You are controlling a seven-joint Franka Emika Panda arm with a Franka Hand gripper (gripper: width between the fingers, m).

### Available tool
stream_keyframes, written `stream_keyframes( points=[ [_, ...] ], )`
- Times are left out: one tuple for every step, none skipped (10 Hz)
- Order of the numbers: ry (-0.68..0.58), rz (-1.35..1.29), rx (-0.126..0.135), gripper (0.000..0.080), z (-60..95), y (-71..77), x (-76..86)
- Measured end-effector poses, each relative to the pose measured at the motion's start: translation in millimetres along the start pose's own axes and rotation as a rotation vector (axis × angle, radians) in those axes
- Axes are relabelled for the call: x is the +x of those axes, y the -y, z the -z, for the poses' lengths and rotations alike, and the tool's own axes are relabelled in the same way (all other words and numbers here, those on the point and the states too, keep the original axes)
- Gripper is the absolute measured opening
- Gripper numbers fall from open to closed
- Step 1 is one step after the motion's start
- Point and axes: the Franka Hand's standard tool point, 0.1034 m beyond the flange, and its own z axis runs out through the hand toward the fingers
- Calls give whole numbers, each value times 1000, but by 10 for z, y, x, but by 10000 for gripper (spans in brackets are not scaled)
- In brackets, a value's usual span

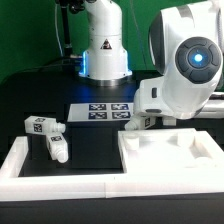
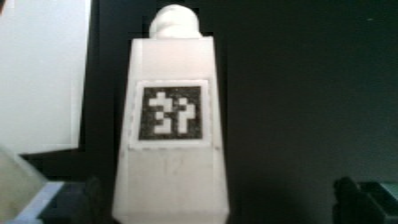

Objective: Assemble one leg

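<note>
In the wrist view a white leg (image 2: 173,120) with a black-and-white square tag lies lengthwise on the black table and fills the middle of the frame. My gripper (image 2: 214,205) is open, and its dark fingertips (image 2: 63,202) stand on either side of the leg's near end. The leg is closer to one finger, with a wide gap to the other. In the exterior view my gripper (image 1: 131,121) is low by the far corner of the large white panel (image 1: 170,150), mostly hidden by the arm. Two more legs (image 1: 42,124) (image 1: 57,148) lie at the exterior view's left.
The marker board (image 1: 103,110) lies behind the centre. A raised white border (image 1: 60,186) runs along the front and the exterior view's left. The arm's base (image 1: 104,50) stands at the back. A bulky arm link (image 1: 190,60) fills the exterior view's upper right.
</note>
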Motion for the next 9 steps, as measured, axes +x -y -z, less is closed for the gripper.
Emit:
stream_keyframes(
  points=[
    [12, -2, -2, 648, -30, -15, -19],
    [32, -7, -4, 648, -56, -42, -43],
    [45, -14, -5, 648, -58, -54, -60],
    [43, -12, -5, 648, -53, -46, -57],
    [41, -12, -4, 623, -53, -47, -52],
    [41, -12, -4, 623, -53, -48, -52],
    [41, -12, -4, 449, -53, -48, -52],
    [41, -12, -4, 449, -53, -48, -51],
    [41, -12, -4, 283, -53, -48, -51]
  ],
)
